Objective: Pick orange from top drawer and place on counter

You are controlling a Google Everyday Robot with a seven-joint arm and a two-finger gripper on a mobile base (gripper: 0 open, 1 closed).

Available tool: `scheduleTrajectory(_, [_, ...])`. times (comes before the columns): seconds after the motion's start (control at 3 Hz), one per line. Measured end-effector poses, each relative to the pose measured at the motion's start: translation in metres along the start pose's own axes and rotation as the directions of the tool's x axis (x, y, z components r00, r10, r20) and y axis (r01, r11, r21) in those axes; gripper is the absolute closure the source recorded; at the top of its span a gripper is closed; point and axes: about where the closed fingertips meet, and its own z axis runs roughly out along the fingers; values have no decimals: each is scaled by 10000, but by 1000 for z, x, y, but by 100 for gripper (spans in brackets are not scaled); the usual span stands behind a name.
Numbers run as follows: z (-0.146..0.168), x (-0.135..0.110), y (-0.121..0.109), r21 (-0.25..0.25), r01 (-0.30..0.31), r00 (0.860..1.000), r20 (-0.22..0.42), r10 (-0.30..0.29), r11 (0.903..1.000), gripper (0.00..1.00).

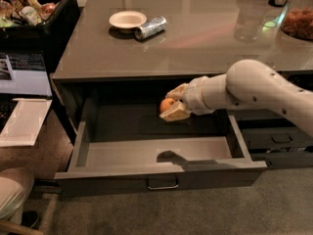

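The top drawer (117, 155) stands pulled open below the counter (195, 43), its metal bar handle (162, 184) centred on the front. My gripper (172, 103) is shut on the orange (167, 104), a small round orange-tan fruit held between two pale fingers (175, 113). It hangs above the drawer's dark floor, just under the counter's front edge and right of the drawer's middle. My white arm (254, 89) reaches in from the right.
On the counter lie a white bowl (127, 19) and a silver can (150, 27) on its side, with glassware (247, 21) and a dish of food (298, 23) at the right. A dark bin (39, 13) of items stands at left. Narrower drawers (279, 138) are at right.
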Motion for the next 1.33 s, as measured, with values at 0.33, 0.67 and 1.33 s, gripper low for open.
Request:
scheduleTrajectory(0.33, [-38,-33,-33,872,267,9993,240,-289,9958,100])
scheduleTrajectory(0.67, [-52,-75,-61,1407,303,9974,606,-391,9896,100])
scheduleTrajectory(1.33, [-24,-124,-103,1095,-236,9949,1001,126,9937,100])
